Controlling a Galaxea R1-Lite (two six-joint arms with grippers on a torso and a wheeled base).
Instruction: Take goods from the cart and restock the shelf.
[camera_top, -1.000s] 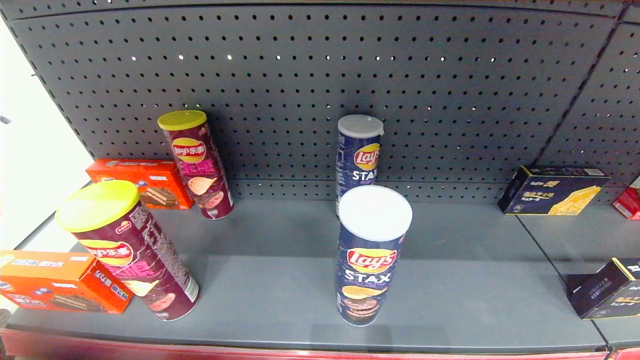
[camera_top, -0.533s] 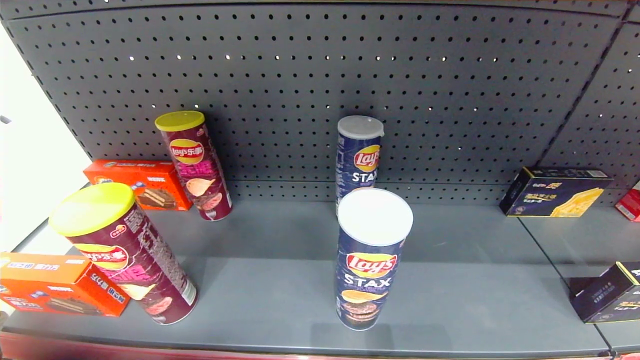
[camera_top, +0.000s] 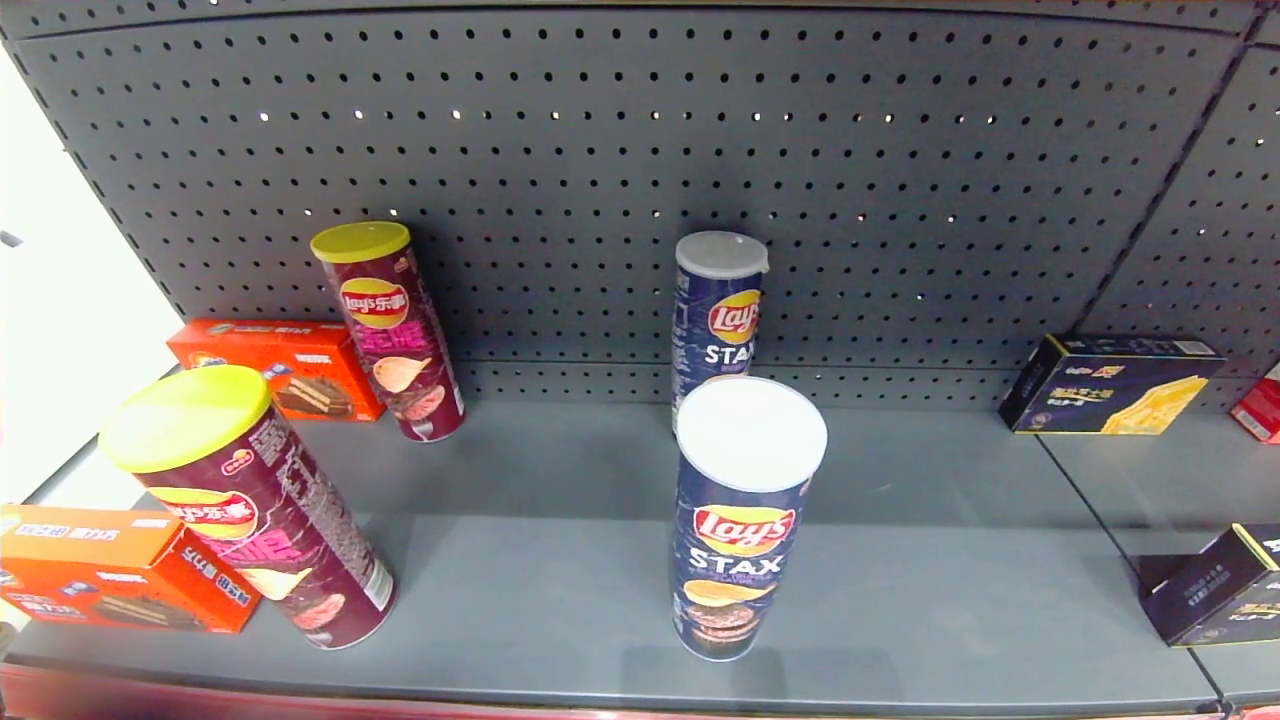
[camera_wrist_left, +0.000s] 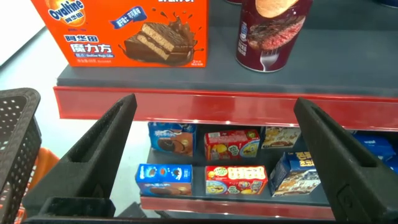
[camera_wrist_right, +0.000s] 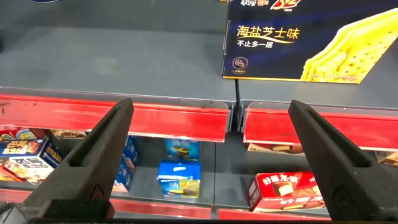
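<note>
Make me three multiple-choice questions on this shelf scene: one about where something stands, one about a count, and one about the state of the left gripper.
1. Where on the shelf does the front navy can stand?
A. Directly before the rear navy can
B. At the far left end
C. At the far right end

2. How many maroon cans with yellow lids are there?
A. One
B. Two
C. Four

3. How are the fingers of the left gripper?
A. Shut on a can
B. Shut on a box
C. Open, holding nothing

Answers: A, the head view shows it mid-shelf, just in front of the rear one; B, one stands front left and one farther back; C, the left wrist view shows them spread wide with nothing between.
</note>
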